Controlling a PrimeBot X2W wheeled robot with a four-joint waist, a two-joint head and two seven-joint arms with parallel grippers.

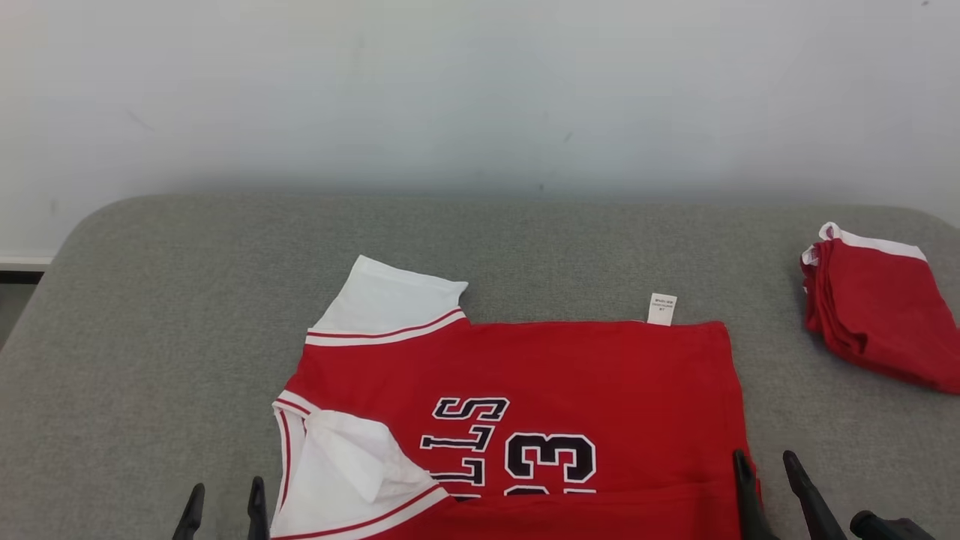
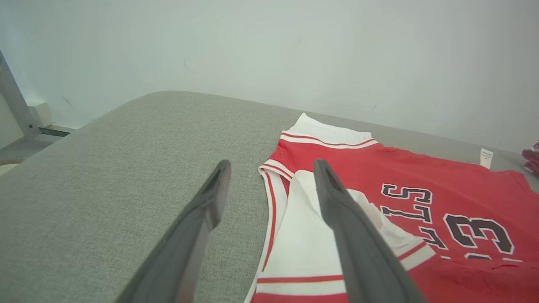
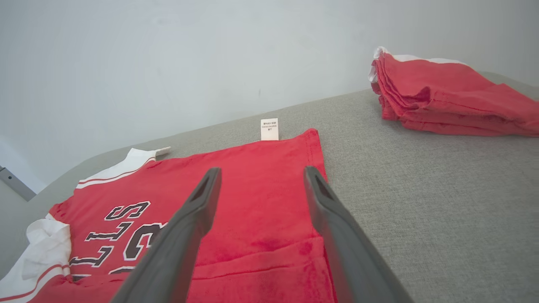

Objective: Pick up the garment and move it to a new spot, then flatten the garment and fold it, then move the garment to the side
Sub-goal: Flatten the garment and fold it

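The garment is a red jersey with white sleeves and black lettering, lying flat on the grey table, its near edge folded up over itself. A white tag sticks out at its far edge. My left gripper stands open at the jersey's left, near the white sleeve, holding nothing. Over the jersey's right edge my right gripper is open and empty too. The left wrist view has the left gripper straddling the sleeve's edge; the right wrist view has the right gripper above red cloth.
A second red garment, folded into a stack, lies at the table's right edge, seen also as a folded stack. Bare grey table spreads left and behind the jersey. A pale wall rises behind the table.
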